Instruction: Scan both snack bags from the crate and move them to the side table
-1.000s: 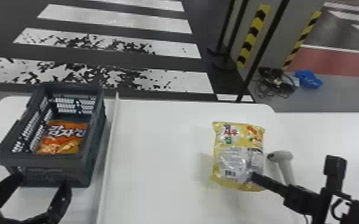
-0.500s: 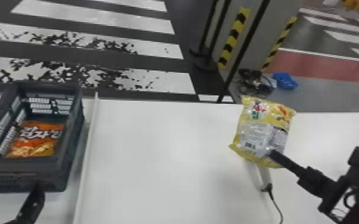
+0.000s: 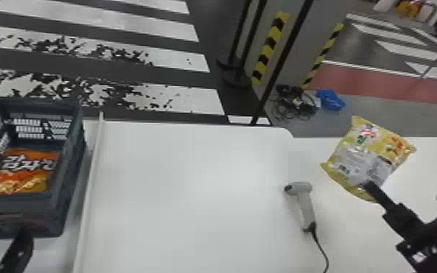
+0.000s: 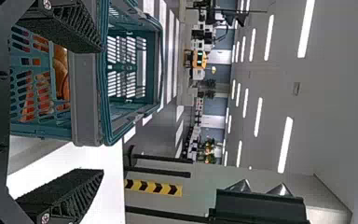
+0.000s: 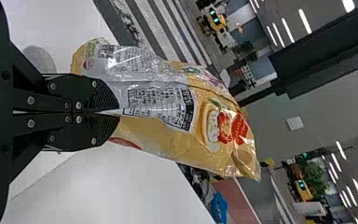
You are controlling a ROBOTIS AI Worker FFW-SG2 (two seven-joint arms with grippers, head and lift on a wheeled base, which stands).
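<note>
- Right gripper (image 3: 368, 186): pinching the yellow snack bag (image 3: 377, 145), which extends beyond its fingertips; right wrist view shows the gripped crease.
- Left gripper (image 3: 18, 250): fingers apart, beside crate (image 3: 18, 210) holding orange snack bag (image 3: 25, 174).
- Head view shows handheld scanner (image 3: 305, 203), in from worktop's (image 3: 192, 199) far edge.

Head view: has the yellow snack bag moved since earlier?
Yes, rightward: the yellow snack bag was left of the scanner and is now to its right.

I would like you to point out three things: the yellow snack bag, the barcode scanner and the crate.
Yellow snack bag (image 3: 368, 154), head view, on its printed face.
Barcode scanner (image 3: 305, 208), head view, on its grey handle.
Crate (image 3: 11, 215), head view, on its near outer wall.
</note>
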